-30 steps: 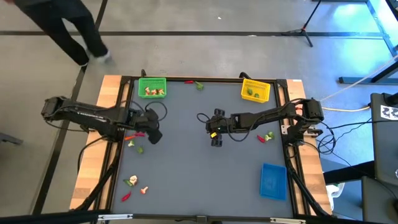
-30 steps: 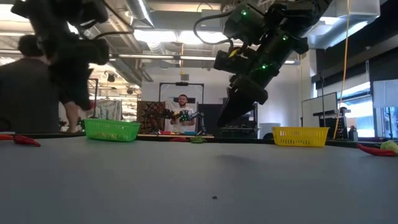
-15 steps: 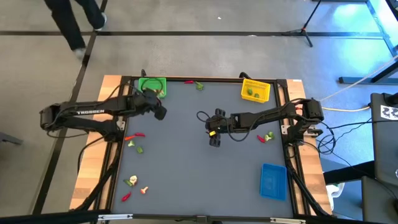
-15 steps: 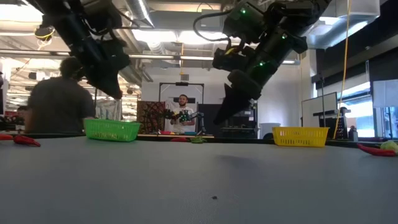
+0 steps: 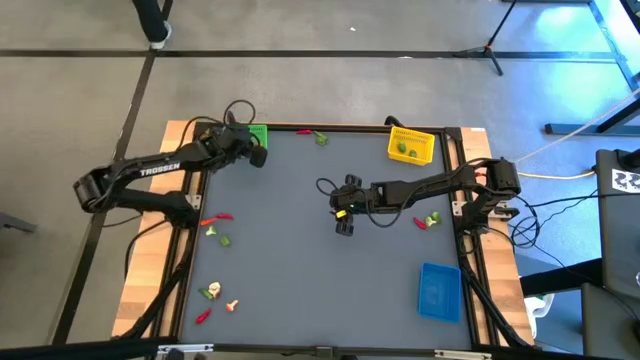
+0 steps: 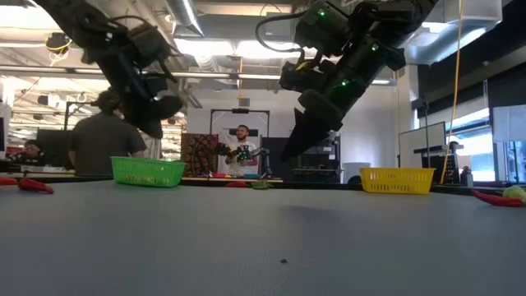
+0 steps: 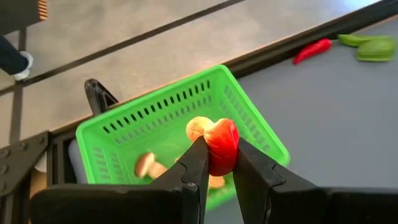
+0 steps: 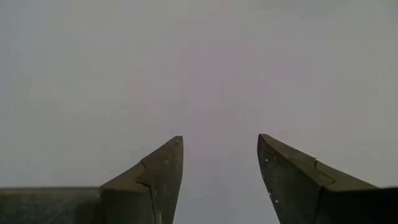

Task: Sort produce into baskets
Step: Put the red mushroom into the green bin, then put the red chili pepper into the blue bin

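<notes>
My left gripper (image 5: 259, 157) is shut on a small red produce piece (image 7: 222, 145) and hangs above the near side of the green basket (image 7: 118, 127). The basket stands at the far left of the table, and pale mushroom-like pieces (image 7: 147, 165) lie in it. In the high view my left arm covers most of the green basket (image 5: 258, 131). My right gripper (image 5: 345, 226) is open and empty over the table's middle; its wrist view (image 8: 219, 140) shows only bare grey table. The yellow basket (image 5: 411, 146) holds green pieces. The blue basket (image 5: 439, 291) stands near right. My left gripper pinches the red piece (image 7: 217, 163) between its two fingertips (image 7: 198, 158), and the piece's rounded top stands out beyond them. The piece is lifted clear, above the green basket.
Loose produce lies at the table's left: a red chili (image 5: 222, 217), a green piece (image 5: 224, 239), and several pieces near the front left (image 5: 212, 292). More lie at the far edge (image 5: 318, 136) and at the right (image 5: 428, 219). People stand beyond the table (image 6: 103, 136).
My left gripper has gone from the loose pieces at the table's left toward the far edge, to above the green basket. My right arm has kept still. A person behind the table has walked on.
</notes>
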### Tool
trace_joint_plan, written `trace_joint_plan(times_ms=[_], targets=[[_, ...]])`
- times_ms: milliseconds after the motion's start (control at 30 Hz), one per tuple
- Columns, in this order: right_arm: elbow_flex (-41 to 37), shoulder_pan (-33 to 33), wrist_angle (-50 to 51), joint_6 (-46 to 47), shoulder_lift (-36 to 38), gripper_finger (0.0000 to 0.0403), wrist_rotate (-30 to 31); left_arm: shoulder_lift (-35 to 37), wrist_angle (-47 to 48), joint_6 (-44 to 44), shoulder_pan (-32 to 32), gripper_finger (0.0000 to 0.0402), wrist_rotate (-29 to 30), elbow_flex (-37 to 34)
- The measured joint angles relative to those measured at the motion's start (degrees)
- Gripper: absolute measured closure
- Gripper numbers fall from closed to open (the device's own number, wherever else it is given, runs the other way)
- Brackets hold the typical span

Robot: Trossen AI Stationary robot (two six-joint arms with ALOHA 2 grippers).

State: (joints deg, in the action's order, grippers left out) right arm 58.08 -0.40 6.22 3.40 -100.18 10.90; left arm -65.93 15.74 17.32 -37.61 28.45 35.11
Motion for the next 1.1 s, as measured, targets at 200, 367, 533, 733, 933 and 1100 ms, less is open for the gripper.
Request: trace_joint_plan(times_ms=[200, 367, 533, 733, 933, 1100], targets=[[0.0, 0.0, 0.0, 0.7, 0.0, 0.0198, 0.0, -4.7, -2.8, -1.4, -3.4, 0.0345, 0.0, 0.0], [0.0, 0.0, 0.0, 0.9, 0.0, 0.0198, 0.0, -6.1, -2.9, -1.6, -5.3, 0.0320, -0.1, 0.0], [0.0, 0.0, 0.1, 0.9, 0.0, 0.0198, 0.0, -6.1, -3.0, -3.3, -5.6, 0.0259, -1.3, 0.0], [0.0, 0.0, 0.2, 0.9, 0.0, 0.0198, 0.0, -5.3, 0.5, -4.2, -3.5, 0.0210, -1.5, 2.0], [0.0, 0.0, 0.2, 0.8, 0.0, 0.0198, 0.0, -2.3, 6.6, -5.4, 1.3, 0.0204, -5.1, 5.4], [0.0, 0.0, 0.3, 0.8, 0.0, 0.0198, 0.0, 0.5, 10.8, -4.1, 6.6, 0.0204, -8.5, 6.1]])
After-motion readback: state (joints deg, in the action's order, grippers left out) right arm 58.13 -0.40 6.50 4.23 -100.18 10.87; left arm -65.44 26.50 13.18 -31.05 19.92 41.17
